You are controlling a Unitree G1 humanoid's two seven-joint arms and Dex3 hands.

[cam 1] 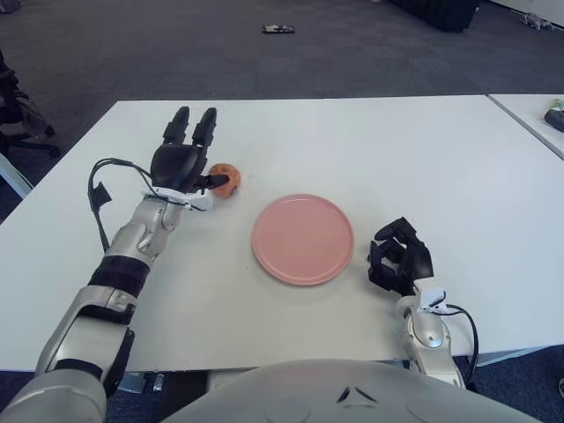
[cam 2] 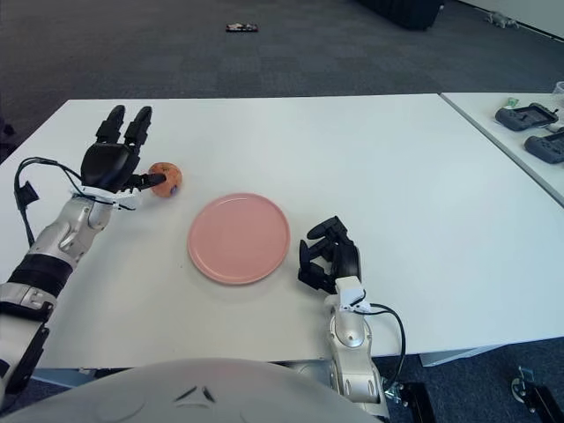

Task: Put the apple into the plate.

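Note:
A small red-orange apple point(cam 1: 226, 180) sits on the white table point(cam 1: 370, 150), left of the pink plate point(cam 1: 302, 239). My left hand point(cam 1: 189, 154) is right beside the apple on its left. Its two long fingers are stretched out away from me and its thumb reaches across the near side of the apple, touching it. The hand does not enclose the apple. The plate is empty. My right hand point(cam 1: 400, 256) shows to the right of the plate, fingers curled, holding nothing.
A second table point(cam 2: 520, 132) stands at the right with dark controllers point(cam 2: 527, 115) on it. A small dark object point(cam 1: 278, 29) lies on the carpet beyond the table. An office chair base point(cam 1: 18, 115) shows at the far left.

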